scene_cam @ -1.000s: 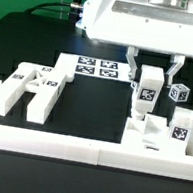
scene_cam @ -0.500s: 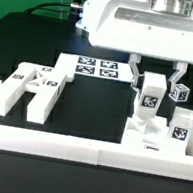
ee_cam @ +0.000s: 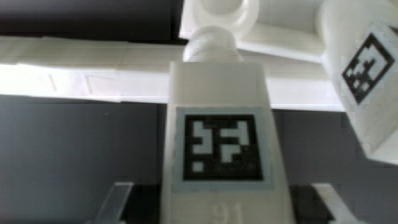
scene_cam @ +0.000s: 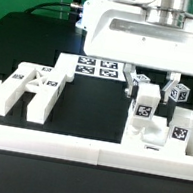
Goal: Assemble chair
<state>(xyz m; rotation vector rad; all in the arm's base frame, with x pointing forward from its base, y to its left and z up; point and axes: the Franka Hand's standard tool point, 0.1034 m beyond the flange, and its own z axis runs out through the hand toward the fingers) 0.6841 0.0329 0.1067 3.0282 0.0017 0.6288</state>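
Gripper (scene_cam: 151, 87) hangs tilted from the arm, fingers (scene_cam: 131, 76) clamped on the upright white chair bar (scene_cam: 144, 104) over the chair plate (scene_cam: 138, 142) at the exterior view's right, a black-and-white square tag (ee_cam: 222, 148) on the bar's face.

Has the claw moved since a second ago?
Yes. The claw, shut on the white bar, has come down: against the marker board, the bar's tag now sits lower in the exterior view, with no clear sideways shift.
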